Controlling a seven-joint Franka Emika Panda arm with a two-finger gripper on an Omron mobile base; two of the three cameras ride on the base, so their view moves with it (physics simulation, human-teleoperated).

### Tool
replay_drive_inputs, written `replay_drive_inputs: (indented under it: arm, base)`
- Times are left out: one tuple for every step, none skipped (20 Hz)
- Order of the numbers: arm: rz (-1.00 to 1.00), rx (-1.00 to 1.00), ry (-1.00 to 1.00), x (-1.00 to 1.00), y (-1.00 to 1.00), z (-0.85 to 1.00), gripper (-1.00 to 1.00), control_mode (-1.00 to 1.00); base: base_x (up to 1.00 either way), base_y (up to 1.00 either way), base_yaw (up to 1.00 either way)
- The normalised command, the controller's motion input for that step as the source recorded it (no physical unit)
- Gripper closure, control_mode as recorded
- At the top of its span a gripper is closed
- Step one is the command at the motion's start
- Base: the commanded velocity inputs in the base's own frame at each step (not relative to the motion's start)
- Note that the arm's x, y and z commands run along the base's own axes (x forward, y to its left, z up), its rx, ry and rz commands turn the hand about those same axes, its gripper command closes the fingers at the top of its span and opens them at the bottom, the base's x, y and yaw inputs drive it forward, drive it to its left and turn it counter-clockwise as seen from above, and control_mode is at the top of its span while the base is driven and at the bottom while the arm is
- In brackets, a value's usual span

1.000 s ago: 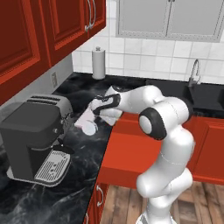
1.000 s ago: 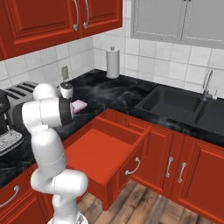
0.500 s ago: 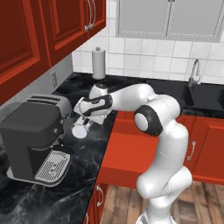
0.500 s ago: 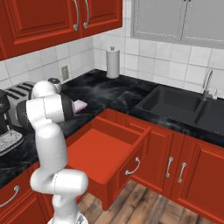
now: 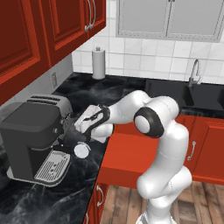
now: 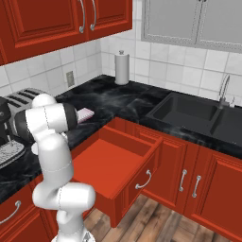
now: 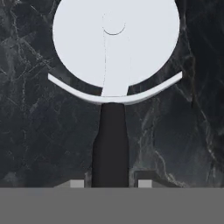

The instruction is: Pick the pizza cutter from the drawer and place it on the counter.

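Even, soft rendered light; hand view perhaps slightly blurred.

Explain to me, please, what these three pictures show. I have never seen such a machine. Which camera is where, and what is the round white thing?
The machine is a white robot arm in a simulated kitchen. Two cameras ride behind it, one on its left and one on its right; the third sits on its hand and looks along the fingers. The round white thing is the blade of a pizza cutter. The gripper is open around its black handle, and the cutter lies on the black marble counter, beside a coffee machine. The red drawer it came from stands open. A pale pink block lies on the counter, and a paper towel roll stands near the wall.
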Motion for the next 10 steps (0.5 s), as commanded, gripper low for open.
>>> replay_drive_inputs:
  arm:
    - [0.0,0.03,-0.05,-0.11,0.0,-0.74,1.0,-1.0]
    - [0.0,0.03,-0.07,0.0,0.0,-0.59,1.0,-1.0]
    - [0.0,0.03,-0.07,0.0,0.0,-0.51,1.0,-1.0]
    - [0.0,0.04,-0.06,0.0,0.0,-0.37,1.0,-1.0]
    - [0.0,0.03,-0.05,0.0,0.0,-0.33,1.0,-1.0]
    - [0.0,0.03,-0.03,0.0,0.0,-0.26,1.0,-1.0]
    - [0.0,0.02,-0.04,0.0,0.0,-0.23,1.0,-1.0]
    - [0.0,0.04,-0.05,0.0,0.0,-0.18,1.0,-1.0]
    - [0.0,0.07,-0.1,0.0,0.0,0.0,-1.0,-1.0]
    - [0.03,0.07,-0.13,0.0,-0.04,0.0,-1.0,-1.0]
  base:
    - [0.0,0.0,0.0]
    - [0.0,0.0,0.0]
    - [0.0,0.0,0.0]
    - [0.0,0.0,0.0]
    - [0.0,0.0,0.0]
    - [0.0,0.0,0.0]
    - [0.0,0.0,0.0]
    - [0.0,0.0,0.0]
    - [0.0,0.0,0.0]
    - [0.0,0.0,0.0]
